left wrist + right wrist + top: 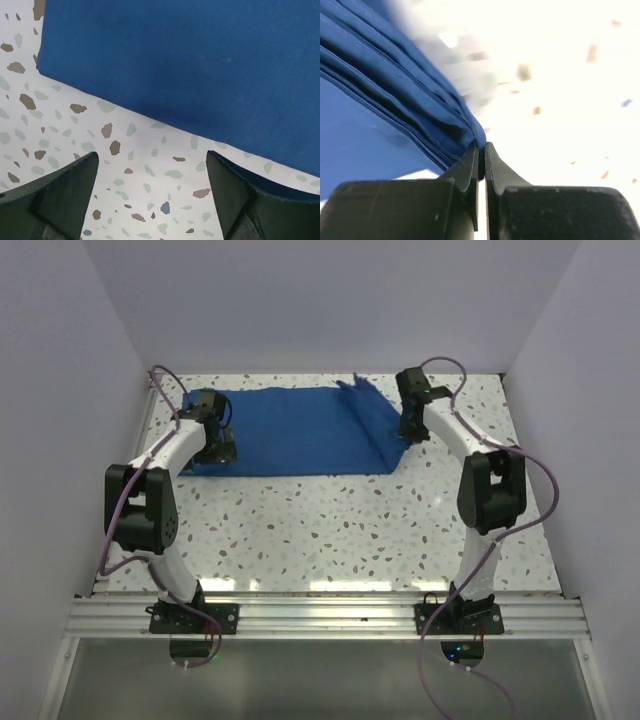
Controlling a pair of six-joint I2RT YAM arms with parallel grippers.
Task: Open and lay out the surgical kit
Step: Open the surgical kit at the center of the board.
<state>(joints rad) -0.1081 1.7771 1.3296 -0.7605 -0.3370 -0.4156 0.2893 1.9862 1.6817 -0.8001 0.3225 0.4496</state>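
Note:
The royal-blue cloth (pixel 300 430) lies spread across the far half of the table, flat on the left and raised in folds at its right end. My right gripper (pixel 408 428) is shut on the cloth's right edge; in the right wrist view the pleated cloth (pixel 395 100) runs into the closed jaws of that gripper (pixel 481 150). My left gripper (pixel 215 447) is open and empty at the cloth's near left corner. In the left wrist view the cloth (pixel 190 65) lies just past the open gripper (pixel 152 165), over bare table. The steel tray and instruments are out of view.
The speckled terrazzo table (pixel 330 530) stretches bare from the cloth to the near rail (pixel 320 615). White walls enclose the left, back and right sides. Purple cables loop off both arms.

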